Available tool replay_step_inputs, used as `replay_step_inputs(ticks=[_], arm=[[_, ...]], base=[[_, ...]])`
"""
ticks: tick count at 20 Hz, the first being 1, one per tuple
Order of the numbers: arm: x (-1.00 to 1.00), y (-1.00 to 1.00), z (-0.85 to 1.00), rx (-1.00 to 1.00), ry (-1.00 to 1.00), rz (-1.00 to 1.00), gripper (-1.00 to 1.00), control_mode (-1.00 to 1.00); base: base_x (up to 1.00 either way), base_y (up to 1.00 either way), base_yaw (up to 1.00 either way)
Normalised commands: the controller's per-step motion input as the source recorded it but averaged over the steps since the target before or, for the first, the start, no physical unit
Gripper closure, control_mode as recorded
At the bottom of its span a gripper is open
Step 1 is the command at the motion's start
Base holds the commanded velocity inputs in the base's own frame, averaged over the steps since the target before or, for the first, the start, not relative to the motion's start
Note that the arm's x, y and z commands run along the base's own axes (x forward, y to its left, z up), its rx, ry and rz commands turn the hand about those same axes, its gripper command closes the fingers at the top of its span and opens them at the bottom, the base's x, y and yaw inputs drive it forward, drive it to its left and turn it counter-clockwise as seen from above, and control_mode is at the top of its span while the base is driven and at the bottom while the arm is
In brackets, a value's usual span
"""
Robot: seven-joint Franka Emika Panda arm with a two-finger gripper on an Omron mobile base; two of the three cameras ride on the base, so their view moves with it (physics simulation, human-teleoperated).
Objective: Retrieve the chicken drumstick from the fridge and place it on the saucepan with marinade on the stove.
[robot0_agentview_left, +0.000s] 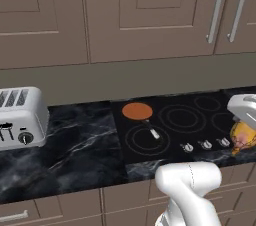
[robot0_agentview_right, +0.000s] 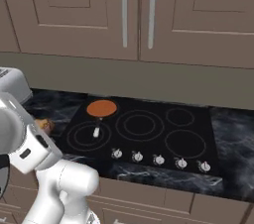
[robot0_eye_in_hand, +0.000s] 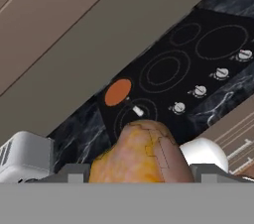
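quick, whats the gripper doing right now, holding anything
gripper: closed on the chicken drumstick, carried in the air near the stove.

Glossy white rounded arm (robot0_agentview_left: 190, 190) segments with dark joint seams

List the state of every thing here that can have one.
chicken drumstick: held in the gripper, off the counter.
saucepan with marinade: upright on the stove's rear left burner, holding orange marinade.
upper cabinet doors: closed.
toaster: upright, slots empty.
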Motion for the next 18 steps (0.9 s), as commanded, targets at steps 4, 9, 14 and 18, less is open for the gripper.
replay_step_inputs(ticks=[4,9,14,18], arm=[[0.00,0.00,0.00,0.00,0.00,0.00,1.00,1.00],[0.00,0.00,0.00,0.00,0.00,0.00,1.00,1.00],[0.00,0.00,0.00,0.00,0.00,0.00,1.00,1.00],[0.00,0.00,0.00,0.00,0.00,0.00,1.00,1.00]], base=[[0.89,0.00,0.00],[0.57,0.00,0.00],[0.25,0.00,0.00],[0.17,0.00,0.00]])
